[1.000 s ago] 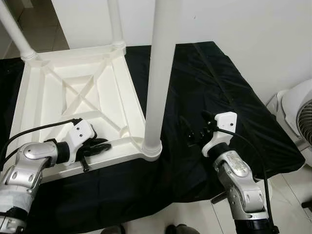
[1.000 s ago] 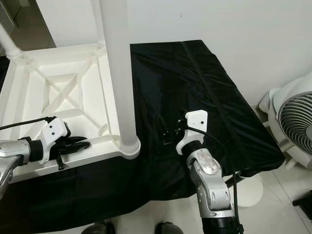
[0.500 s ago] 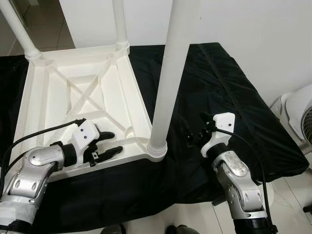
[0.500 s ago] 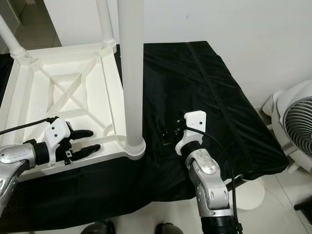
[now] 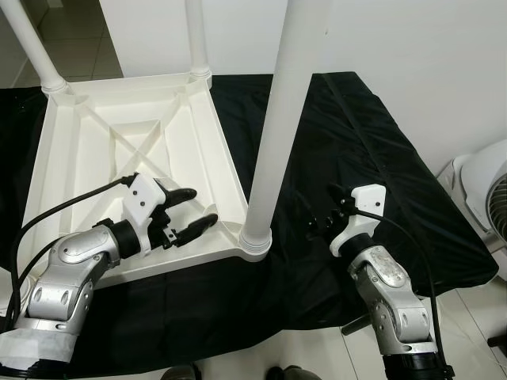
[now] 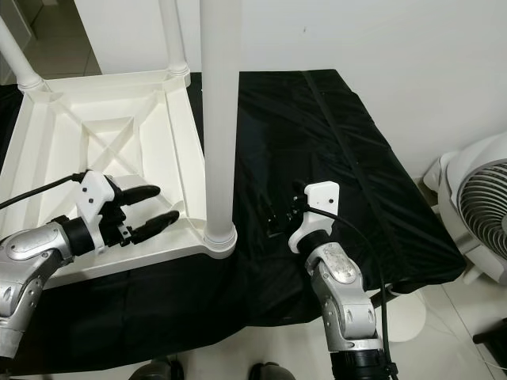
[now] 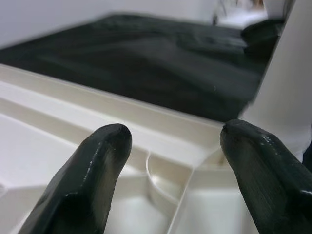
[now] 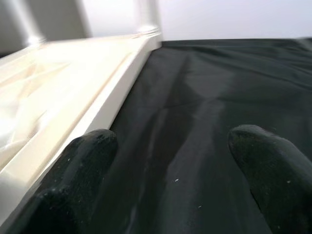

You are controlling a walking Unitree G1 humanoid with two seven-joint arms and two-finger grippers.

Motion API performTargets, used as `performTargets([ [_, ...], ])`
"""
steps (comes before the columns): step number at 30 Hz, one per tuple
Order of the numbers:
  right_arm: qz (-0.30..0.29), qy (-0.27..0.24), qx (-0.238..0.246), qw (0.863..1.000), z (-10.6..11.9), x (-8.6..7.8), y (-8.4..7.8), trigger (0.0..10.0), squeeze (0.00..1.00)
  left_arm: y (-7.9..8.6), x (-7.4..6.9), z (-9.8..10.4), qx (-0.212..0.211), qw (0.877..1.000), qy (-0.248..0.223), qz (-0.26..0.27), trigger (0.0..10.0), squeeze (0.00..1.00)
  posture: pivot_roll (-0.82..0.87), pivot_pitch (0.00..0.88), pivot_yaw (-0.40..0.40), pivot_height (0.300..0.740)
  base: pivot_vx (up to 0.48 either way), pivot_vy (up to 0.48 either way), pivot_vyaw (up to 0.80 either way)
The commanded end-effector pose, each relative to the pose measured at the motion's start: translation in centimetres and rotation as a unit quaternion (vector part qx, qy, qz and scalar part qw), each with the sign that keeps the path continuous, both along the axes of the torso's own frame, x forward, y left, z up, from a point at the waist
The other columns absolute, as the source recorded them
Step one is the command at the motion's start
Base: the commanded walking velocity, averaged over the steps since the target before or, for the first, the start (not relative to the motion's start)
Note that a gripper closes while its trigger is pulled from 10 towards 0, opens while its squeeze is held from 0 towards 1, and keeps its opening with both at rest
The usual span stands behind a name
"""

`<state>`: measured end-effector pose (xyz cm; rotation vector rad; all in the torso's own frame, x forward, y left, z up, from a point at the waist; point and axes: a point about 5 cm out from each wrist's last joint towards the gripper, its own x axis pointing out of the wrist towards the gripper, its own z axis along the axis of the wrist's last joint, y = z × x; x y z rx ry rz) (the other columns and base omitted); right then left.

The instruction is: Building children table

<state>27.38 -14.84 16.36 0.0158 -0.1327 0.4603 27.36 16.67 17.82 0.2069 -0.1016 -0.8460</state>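
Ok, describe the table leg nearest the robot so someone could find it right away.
On the black cloth lies an upturned white table with legs standing up. This leg rises from the near corner beside the open left end effector; it looks thickest, being closest to the camera.

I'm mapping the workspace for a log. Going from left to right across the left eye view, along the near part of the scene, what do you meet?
left gripper → near table leg standing in the upturned white table's corner → right gripper over the black cloth → white fan
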Motion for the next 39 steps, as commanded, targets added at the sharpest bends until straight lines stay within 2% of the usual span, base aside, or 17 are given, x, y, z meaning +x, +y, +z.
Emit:
performTargets([
  [1, 0.049, 0.009, -0.015, 0.999, -0.3, -0.8, -0.6, 10.0, 0.0, 0.4, -0.3, -0.1, -0.01, 0.998, 0.0, 0.061, 10.0, 0.0, 0.12, 0.083, -0.032, 0.74, 0.0, 0.0, 0.0],
  [4, 0.066, 0.012, -0.022, 0.997, -0.3, -1.0, -0.9, 10.0, 0.0, 0.5, -0.5, 0.0, -0.017, 0.997, 0.001, 0.075, 10.0, 0.0, 0.12, 0.083, -0.032, 0.74, 0.0, 0.0, 0.0],
  [5, 0.103, 0.024, -0.039, 0.994, -0.3, -1.3, -1.9, 10.0, 0.0, 0.8, -1.1, 0.1, -0.018, 0.995, 0.003, 0.103, 10.0, 0.0, 0.12, 0.08, -0.04, 0.74, 0.0, 0.0, 0.0],
  [7, 0.103, 0.024, -0.039, 0.994, -0.3, -1.3, -1.9, 10.0, 0.0, 0.8, -1.1, 0.1, -0.018, 0.995, 0.003, 0.103, 10.0, 0.0, 0.12, 0.08, -0.04, 0.74, 0.0, 0.0, 0.0],
  [11, 0.139, 0.023, -0.066, 0.988, 0.0, -1.3, -2.6, 10.0, 0.0, 0.9, -1.7, 0.0, -0.02, 0.992, 0.009, 0.123, 10.0, 0.0, 0.12, 0.078, -0.046, 0.74, 0.0, 0.0, 0.0],
  [14, 0.174, 0.023, -0.077, 0.981, 0.2, -1.0, -2.4, 10.0, 0.0, 0.6, -2.0, -0.5, -0.013, 0.988, 0.003, 0.153, 10.0, 0.0, 0.13, 0.074, -0.052, 0.74, 0.0, 0.0, 0.0],
  [15, 0.202, 0.025, -0.082, 0.976, 0.1, -0.9, -1.9, 10.0, 0.0, 0.5, -2.0, -0.8, -0.009, 0.984, 0.0, 0.178, 10.0, 0.0, 0.13, 0.072, -0.054, 0.74, 0.0, 0.0, 0.0],
  [20, 0.21, 0.026, -0.084, 0.974, 0.1, -0.9, -1.8, 10.0, 0.0, 0.5, -2.0, -0.9, -0.01, 0.983, 0.001, 0.185, 10.0, 0.0, 0.13, 0.072, -0.054, 0.74, 0.0, 0.0, 0.0],
  [23, 0.267, 0.029, -0.092, 0.959, 0.0, -0.6, -0.7, 10.0, 0.0, 0.5, -1.8, -1.3, -0.029, 0.969, 0.022, 0.246, 10.0, 0.0, 0.14, 0.063, -0.056, 0.74, 0.0, 0.0, 0.0],
  [27, 0.267, 0.029, -0.092, 0.959, 0.0, -0.6, -0.7, 10.0, 0.0, 0.5, -1.8, -1.3, -0.029, 0.969, 0.022, 0.246, 10.0, 0.0, 0.14, 0.063, -0.056, 0.74, 0.0, 0.0, 0.0],
  [29, 0.295, 0.032, -0.095, 0.95, -0.1, -0.4, -0.1, 10.0, 0.0, 0.5, -1.9, -1.7, -0.04, 0.965, 0.044, 0.256, 10.0, 0.0, 0.16, 0.055, -0.064, 0.74, 0.0, 0.0, 0.0],
  [31, 0.295, 0.032, -0.095, 0.95, -0.1, -0.4, -0.1, 10.0, 0.0, 0.5, -1.9, -1.7, -0.04, 0.965, 0.044, 0.256, 10.0, 0.0, 0.16, 0.055, -0.064, 0.74, 0.0, 0.0, 0.0],
  [33, 0.317, 0.036, -0.095, 0.943, -0.2, -0.1, 0.4, 10.0, 0.0, 0.2, -2.2, -2.0, -0.036, 0.967, 0.054, 0.244, 10.0, 0.0, 0.16, 0.05, -0.069, 0.74, 0.0, 0.0, 0.0],
  [39, 0.341, 0.034, -0.093, 0.935, -0.4, 0.5, 1.3, 10.0, 0.0, -0.9, -2.6, -2.3, -0.018, 0.973, 0.052, 0.225, 10.0, 0.0, 0.17, 0.04, -0.077, 0.74, 0.0, 0.0, 0.0],
])
